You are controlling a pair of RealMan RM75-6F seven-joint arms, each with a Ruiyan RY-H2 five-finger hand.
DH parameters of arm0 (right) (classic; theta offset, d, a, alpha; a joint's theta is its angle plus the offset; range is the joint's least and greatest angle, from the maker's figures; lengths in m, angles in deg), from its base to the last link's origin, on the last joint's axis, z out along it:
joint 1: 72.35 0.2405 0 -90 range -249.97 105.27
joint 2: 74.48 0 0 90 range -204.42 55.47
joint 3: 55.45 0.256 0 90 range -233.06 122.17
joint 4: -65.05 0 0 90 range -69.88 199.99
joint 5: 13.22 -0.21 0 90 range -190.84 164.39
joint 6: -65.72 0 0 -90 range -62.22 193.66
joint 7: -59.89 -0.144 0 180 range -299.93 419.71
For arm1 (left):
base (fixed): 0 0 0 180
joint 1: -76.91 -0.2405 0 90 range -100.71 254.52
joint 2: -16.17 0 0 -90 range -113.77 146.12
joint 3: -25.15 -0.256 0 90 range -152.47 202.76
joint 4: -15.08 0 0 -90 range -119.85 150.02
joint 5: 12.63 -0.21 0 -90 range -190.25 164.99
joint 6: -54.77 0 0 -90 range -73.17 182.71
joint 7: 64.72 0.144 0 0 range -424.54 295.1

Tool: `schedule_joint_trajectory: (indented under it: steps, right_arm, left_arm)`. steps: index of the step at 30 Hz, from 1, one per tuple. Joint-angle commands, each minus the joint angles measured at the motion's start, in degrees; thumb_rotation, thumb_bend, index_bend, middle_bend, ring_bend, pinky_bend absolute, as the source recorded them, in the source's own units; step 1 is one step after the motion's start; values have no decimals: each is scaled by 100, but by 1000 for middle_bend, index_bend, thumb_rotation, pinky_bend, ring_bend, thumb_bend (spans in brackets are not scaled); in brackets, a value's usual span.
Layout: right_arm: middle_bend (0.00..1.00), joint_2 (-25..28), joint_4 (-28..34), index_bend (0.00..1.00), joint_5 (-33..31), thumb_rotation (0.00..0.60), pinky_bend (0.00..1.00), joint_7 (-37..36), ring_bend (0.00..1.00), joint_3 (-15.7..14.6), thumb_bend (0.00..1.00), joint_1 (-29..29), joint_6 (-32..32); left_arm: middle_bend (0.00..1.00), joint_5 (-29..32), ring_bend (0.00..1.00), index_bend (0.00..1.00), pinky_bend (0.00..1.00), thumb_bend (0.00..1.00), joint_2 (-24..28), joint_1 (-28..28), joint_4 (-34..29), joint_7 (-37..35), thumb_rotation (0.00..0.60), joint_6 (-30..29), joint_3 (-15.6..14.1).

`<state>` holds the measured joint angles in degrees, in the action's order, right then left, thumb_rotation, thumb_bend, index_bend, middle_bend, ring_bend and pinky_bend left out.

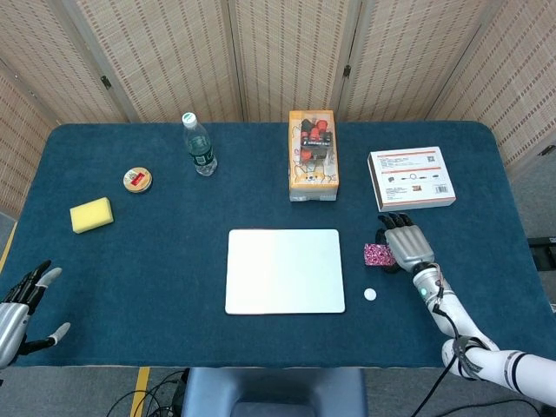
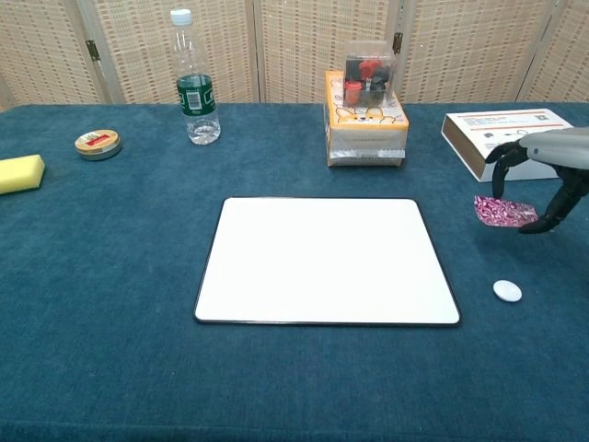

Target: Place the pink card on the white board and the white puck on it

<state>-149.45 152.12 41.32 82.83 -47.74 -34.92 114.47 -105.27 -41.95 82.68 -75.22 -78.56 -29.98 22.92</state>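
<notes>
The white board [image 1: 284, 270] [image 2: 327, 261] lies flat in the middle of the blue table. To its right, my right hand [image 1: 407, 247] [image 2: 549, 172] pinches the pink patterned card [image 1: 376, 254] [image 2: 502, 211] and holds it lifted off the cloth. The small white puck [image 1: 370, 294] [image 2: 507, 291] rests on the table just below the card, near the board's right lower corner. My left hand [image 1: 19, 304] hangs at the table's front left edge with fingers apart and nothing in it; only the head view shows it.
Along the back stand a water bottle [image 1: 199, 144], an orange box with toys [image 1: 313, 155] and a white flat box [image 1: 411, 178] close behind my right hand. A round tin [image 1: 137, 180] and a yellow sponge [image 1: 91, 215] lie at the left.
</notes>
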Motion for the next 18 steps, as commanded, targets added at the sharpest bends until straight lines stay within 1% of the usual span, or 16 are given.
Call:
schedule_joint_trajectory:
  steps: [1, 5, 14, 18]
  right_arm:
    - [95, 208, 374, 507, -40, 600, 0, 37, 0, 105, 118, 105, 52]
    - [95, 134, 602, 507, -205, 600, 0, 321, 0, 142, 118, 338, 19]
    - [93, -553, 620, 506, -976, 600, 0, 1307, 0, 160, 120, 1096, 64]
    - [69, -812, 553, 424, -1523, 600, 0, 1722, 0, 123, 120, 1428, 101]
  left_arm:
    - [10, 5, 90, 0, 216, 293, 0, 0, -17, 6, 600, -1, 3]
    - [11, -10, 90, 0, 216, 294, 22, 5, -30, -62, 600, -1, -2]
    - [11, -40, 90, 0, 216, 294, 108, -18, 16, -387, 600, -31, -38]
    - [11, -128, 90, 1, 216, 293, 154, -53, 60, -583, 600, -125, -73]
